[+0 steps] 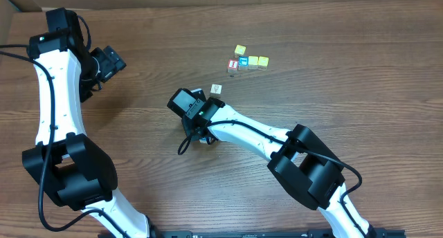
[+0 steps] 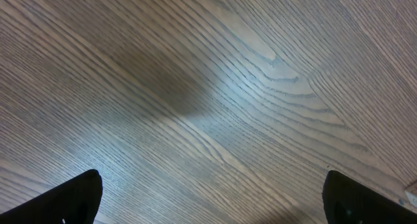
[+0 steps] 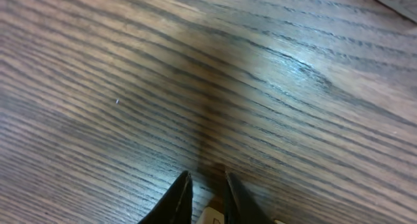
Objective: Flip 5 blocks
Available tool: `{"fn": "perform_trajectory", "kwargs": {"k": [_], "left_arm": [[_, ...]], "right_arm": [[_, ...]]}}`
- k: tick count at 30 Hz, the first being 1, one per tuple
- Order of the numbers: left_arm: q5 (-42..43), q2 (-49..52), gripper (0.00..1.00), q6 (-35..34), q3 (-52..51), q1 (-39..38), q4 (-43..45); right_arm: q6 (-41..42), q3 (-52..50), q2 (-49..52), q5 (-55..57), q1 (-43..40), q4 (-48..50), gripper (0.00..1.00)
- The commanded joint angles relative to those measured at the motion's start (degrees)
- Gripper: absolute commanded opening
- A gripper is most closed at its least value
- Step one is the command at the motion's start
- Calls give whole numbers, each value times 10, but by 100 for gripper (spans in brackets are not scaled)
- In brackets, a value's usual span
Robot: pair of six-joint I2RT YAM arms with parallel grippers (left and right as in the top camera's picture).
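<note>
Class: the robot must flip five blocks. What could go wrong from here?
1. The clustered blocks sit tightly together beside the red-topped cube; fingers reaching in may nudge neighbours or take the wrong cube.
2. The lone white block lies close by the right arm; a swing could knock it.
3. The right gripper is low, fingers nearly together; it might scrape the table.

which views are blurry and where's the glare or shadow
Overhead: sharp, brown wooden table evenly lit. Left wrist: pale sheen mid-frame, soft shadow upper left, black left fingers blurred at the corners. Right wrist: grain smeared, dark shadow band running to the right fingers.
</note>
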Motion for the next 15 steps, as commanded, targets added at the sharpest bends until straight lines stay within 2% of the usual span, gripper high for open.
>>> {"fn": "perform_trajectory", "kwargs": {"k": [1,7,12,15], "left_arm": [[-2,-6,100,2,9,-4,0],[-2,-6,100,2,9,-4,0],[-2,-6,100,2,9,-4,0],[-2,-6,100,2,9,-4,0]], "right_arm": [[-62,40,-9,-38,-1,2,25],[-75,76,-38,-87,-1,-24,26],[-75,70,-42,-123,2,-84,12],[-75,45,-42,-123,8,-99,10]]}}
